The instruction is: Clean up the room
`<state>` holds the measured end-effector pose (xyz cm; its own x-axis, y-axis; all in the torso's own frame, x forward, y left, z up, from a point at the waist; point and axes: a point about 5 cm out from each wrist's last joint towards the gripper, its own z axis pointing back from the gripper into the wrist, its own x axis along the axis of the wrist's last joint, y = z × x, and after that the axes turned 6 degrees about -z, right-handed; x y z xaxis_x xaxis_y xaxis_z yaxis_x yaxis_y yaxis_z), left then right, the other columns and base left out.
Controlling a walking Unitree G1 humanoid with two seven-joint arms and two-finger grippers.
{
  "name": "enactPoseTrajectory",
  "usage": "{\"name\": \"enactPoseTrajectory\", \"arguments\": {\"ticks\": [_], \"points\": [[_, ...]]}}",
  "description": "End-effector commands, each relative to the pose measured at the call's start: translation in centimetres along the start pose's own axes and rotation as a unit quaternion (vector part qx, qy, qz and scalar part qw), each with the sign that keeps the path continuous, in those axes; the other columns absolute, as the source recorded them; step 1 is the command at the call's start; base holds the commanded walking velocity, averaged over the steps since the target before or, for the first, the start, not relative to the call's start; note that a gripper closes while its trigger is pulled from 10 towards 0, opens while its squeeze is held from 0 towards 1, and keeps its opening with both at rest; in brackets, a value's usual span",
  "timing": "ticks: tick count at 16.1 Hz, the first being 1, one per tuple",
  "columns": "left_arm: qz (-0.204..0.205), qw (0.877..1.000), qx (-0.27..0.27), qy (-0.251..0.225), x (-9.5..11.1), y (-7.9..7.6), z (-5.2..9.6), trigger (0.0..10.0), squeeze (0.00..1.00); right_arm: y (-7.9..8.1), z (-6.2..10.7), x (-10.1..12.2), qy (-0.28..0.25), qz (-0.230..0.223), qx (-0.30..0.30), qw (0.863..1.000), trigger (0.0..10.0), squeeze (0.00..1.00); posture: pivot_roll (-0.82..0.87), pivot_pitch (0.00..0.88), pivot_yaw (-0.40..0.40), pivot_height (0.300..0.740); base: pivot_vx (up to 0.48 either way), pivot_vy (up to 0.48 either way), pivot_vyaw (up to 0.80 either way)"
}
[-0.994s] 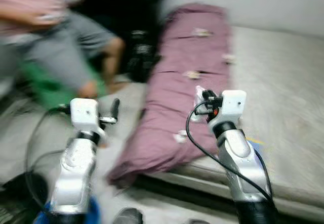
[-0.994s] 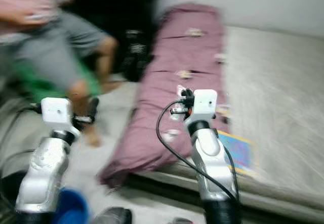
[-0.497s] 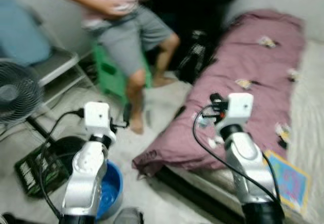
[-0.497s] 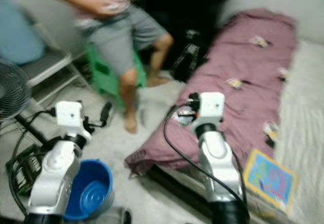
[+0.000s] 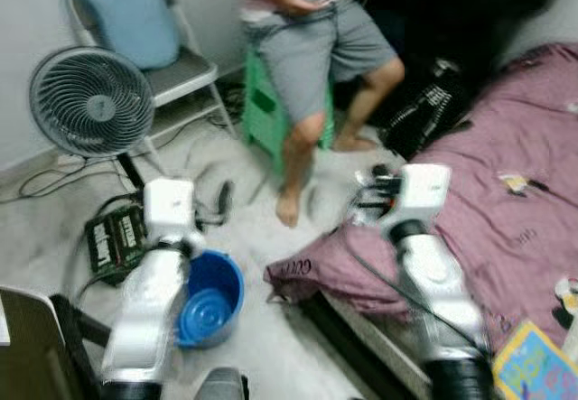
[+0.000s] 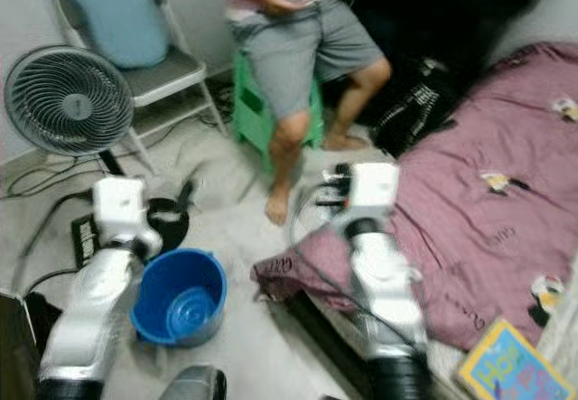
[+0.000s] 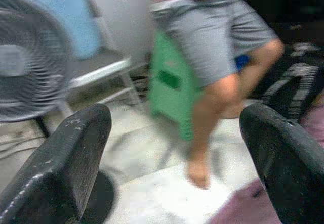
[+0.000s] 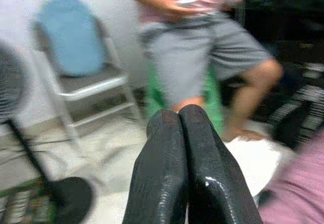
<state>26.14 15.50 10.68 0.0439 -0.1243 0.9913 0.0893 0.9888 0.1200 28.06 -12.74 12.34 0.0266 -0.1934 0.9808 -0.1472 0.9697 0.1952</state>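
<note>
left hand (image 7: 172, 148) spread wide, raised above round blue plastic bucket (image 5: 209, 297) on pale floor (image 5: 262, 237). right hand (image 8: 182, 148) pressed together, holding clear plastic, beside rumpled purple quilt (image 5: 488, 210).

Blurred head pair downward, wrists seemingly toward person (image 7: 212, 77).

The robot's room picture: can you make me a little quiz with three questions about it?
1. True or false: the round blue plastic bucket stands on the floor beside the robot's left arm.
2. Which gripper has its two black fingers pressed together? A) left gripper B) right gripper
3. Fill in: the person sits on a ____ plastic stool.

Key: 1 true. 2 B: in the right wrist view the fingers are closed on a thin piece of plastic, while the left gripper's fingers stand wide apart. 3 green.
</note>
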Motion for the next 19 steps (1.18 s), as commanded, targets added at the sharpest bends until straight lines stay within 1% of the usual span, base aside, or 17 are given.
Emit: {"name": "enactPoseTrajectory", "arguments": {"ticks": [1, 5, 10, 14, 19], "points": [[-0.001, 1.0, -0.002, -0.008, 0.39, -0.42, -0.06, 10.0, 0.0, -0.72, 0.19, 0.19, -0.002, 0.006, -0.008, 1.0, 10.0, 0.0, 0.01, 0.0, -0.01, 0.74, 0.0, 0.0, 0.8], [0.001, 1.0, 0.0, -0.008, 0.31, -0.3, -0.07, 10.0, 0.0, -0.52, 0.13, 0.11, -0.003, 0.006, -0.005, 1.0, 10.0, 0.0, 0.01, 0.0, -0.005, 0.74, 0.0, 0.0, 0.8], [-0.007, 1.0, -0.006, -0.008, 0.22, -0.38, -0.12, 10.0, 0.0, -0.44, -0.03, 0.12, -0.005, 0.004, -0.005, 1.0, 10.0, 0.0, 0.01, 0.0, 0.003, 0.74, 0.0, 0.0, 0.8], [-0.012, 1.0, -0.006, -0.005, -0.07, 0.0, -0.05, 10.0, 0.0, -0.36, -0.16, 0.08, -0.007, 0.003, -0.004, 1.0, 10.0, 0.0, 0.01, 0.0, 0.007, 0.74, 0.0, 0.0, 0.8], [-0.016, 1.0, -0.008, -0.005, -0.19, -0.07, -0.06, 10.0, 0.0, -0.37, -0.33, 0.14, -0.01, 0.001, -0.003, 1.0, 10.0, 0.0, 0.01, 0.0, 0.007, 0.74, 0.0, 0.0, 0.8]]}}
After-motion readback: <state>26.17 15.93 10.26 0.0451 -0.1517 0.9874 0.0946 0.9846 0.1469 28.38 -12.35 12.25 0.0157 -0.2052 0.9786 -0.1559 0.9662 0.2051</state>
